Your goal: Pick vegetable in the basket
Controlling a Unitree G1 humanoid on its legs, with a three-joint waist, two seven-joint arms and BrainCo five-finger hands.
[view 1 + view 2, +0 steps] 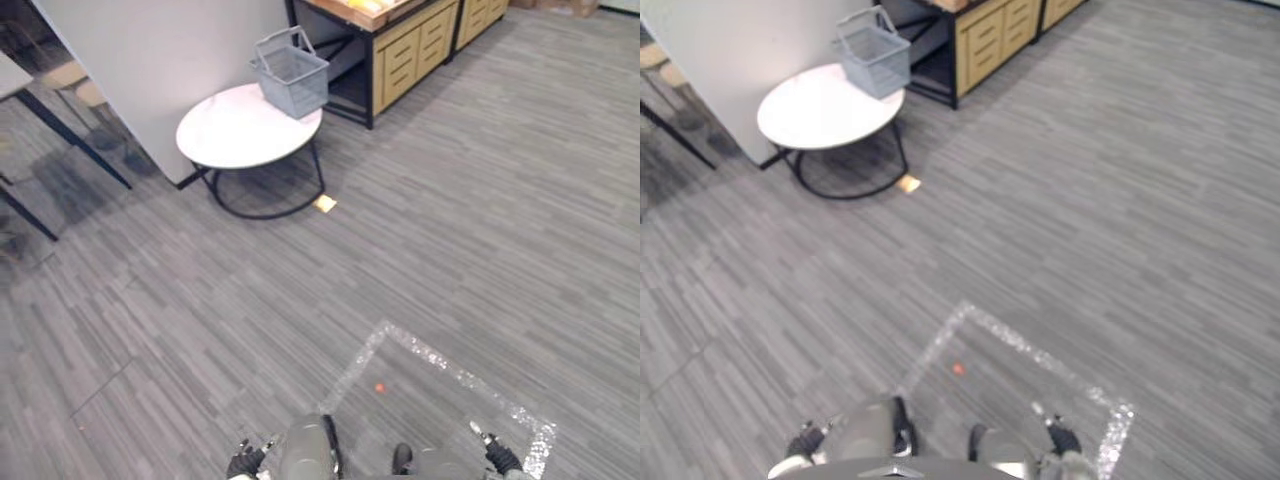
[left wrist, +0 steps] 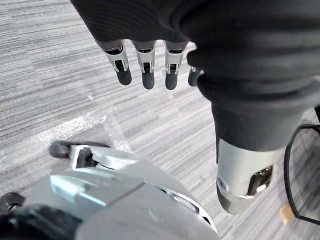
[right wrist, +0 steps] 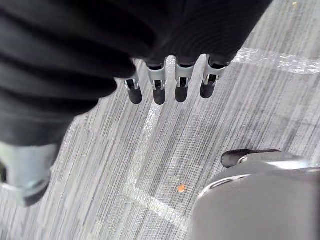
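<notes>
closest in, the left hand (image 2: pixel 148 70) hangs low at the robot's left side, its silver fingers with dark rubbery tips in a straight, loosely spread row under the ribbed black cover, holding nothing. the right hand (image 3: pixel 180 86) hangs the same way at the robot's right side, fingers straight and slightly apart, nothing in them.

beneath both lies the floor (image 1: pixel 480 230), grey carpet with a fine streaked weave laid in tiles. just ahead of the hands a square outline of shiny, crinkled clear tape (image 1: pixel 440 360) is stuck to the carpet, and a small orange dot (image 1: pixel 379 387) sits inside it.

well beyond, a small flat yellowish square piece (image 1: pixel 325 204) lies on the carpet just beside the base of a round table (image 1: pixel 230 130). the table has a smooth white top and a thin black metal frame with a ring at the foot.

the basket (image 1: pixel 293 78) stands upright on the far right edge of that top. it is grey, boxy, with mesh walls and a raised hoop handle. what is inside it i cannot tell, and i cannot make out a vegetable.

behind the table rises a plain pale panel (image 1: pixel 160 60). to its right stands a light wooden cabinet (image 1: pixel 415 45) with drawers set in a black frame.
</notes>
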